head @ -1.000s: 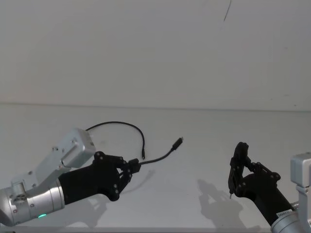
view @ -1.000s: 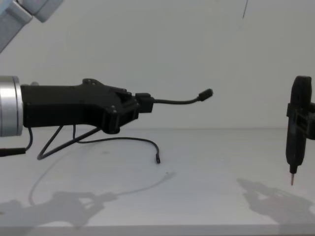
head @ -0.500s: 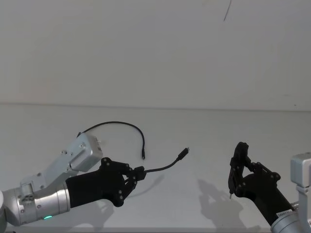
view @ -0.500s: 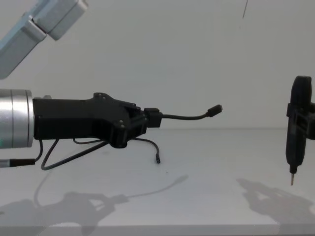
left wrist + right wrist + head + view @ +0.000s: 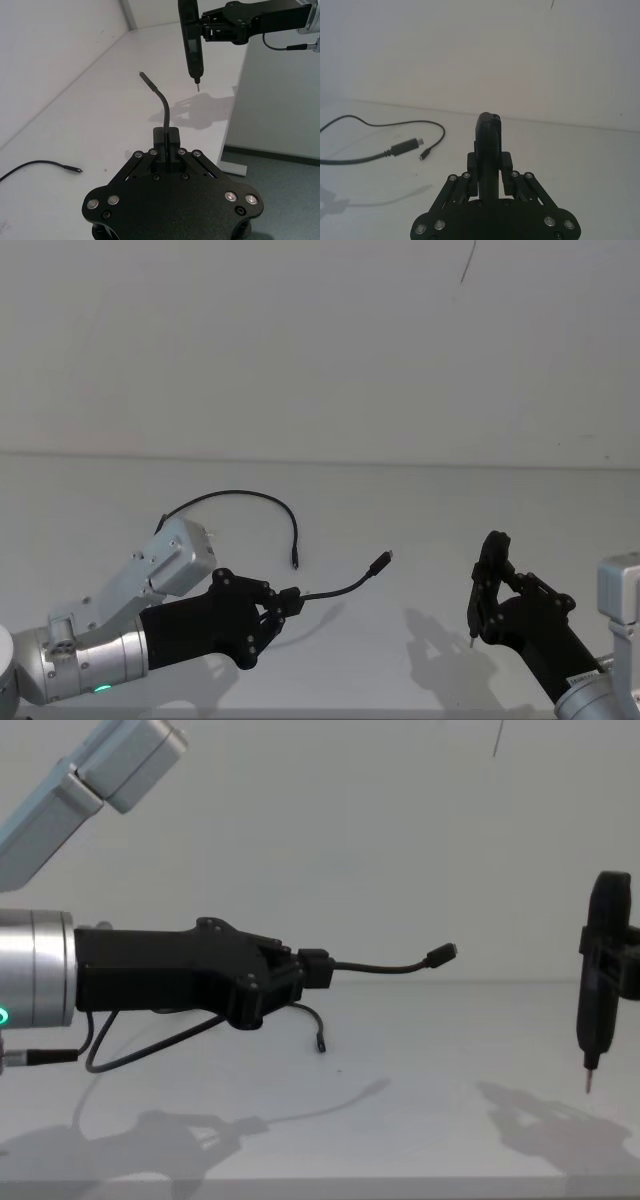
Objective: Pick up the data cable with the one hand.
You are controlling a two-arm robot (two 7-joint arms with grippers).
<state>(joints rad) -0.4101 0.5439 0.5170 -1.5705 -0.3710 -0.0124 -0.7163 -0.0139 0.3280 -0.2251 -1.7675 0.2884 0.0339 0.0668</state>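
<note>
L gripper [image 5: 290,598] nudged right, clamped on data cable [image 5: 345,587], R gripper [image 5: 503,598] holding pen tool [image 5: 490,555] well apart

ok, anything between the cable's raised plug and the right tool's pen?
Nothing: chest view shows open air above the table between the plug of the data cable, held by the left tool, and the pen.

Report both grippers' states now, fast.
Left gripper: shut on the data cable, near one plug end.
Right gripper: shut on the black pen-like tool.
</note>
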